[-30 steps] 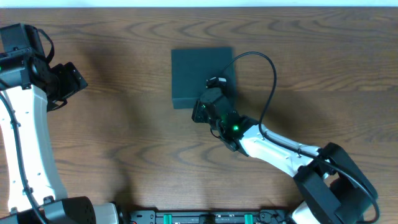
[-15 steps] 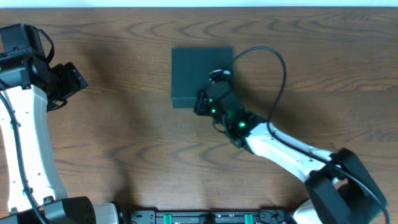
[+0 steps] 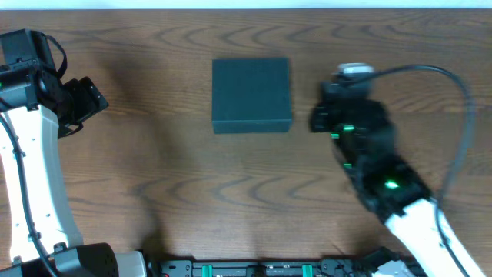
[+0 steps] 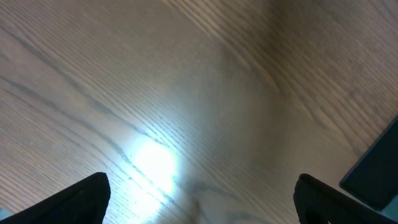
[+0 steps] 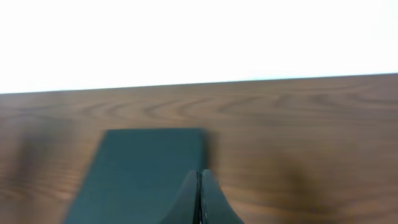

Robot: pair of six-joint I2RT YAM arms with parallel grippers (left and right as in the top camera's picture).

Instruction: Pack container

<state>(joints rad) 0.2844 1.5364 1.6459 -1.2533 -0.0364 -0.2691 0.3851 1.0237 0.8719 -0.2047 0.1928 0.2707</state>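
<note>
The container (image 3: pixel 251 95) is a dark teal square box, lid down flat, at the table's back centre. In the right wrist view the container (image 5: pixel 143 168) lies just ahead and to the left. My right gripper (image 3: pixel 317 121) hangs raised to the right of the box, apart from it. Its jaws are pressed together with nothing between them (image 5: pixel 200 186). My left gripper (image 3: pixel 84 104) is far off at the table's left side. It stands wide open (image 4: pixel 202 202) over bare wood. One corner of the container (image 4: pixel 379 174) shows at the right edge of the left wrist view.
The brown wooden table (image 3: pixel 154 192) runs to a white far edge (image 5: pixel 199 43). The right arm's black cable (image 3: pixel 453 85) loops over the right side. A dark rail (image 3: pixel 261 269) runs along the front edge.
My right gripper has left the container's front right corner, risen and swung to the right of it, still shut. The box and the left arm have not moved.
</note>
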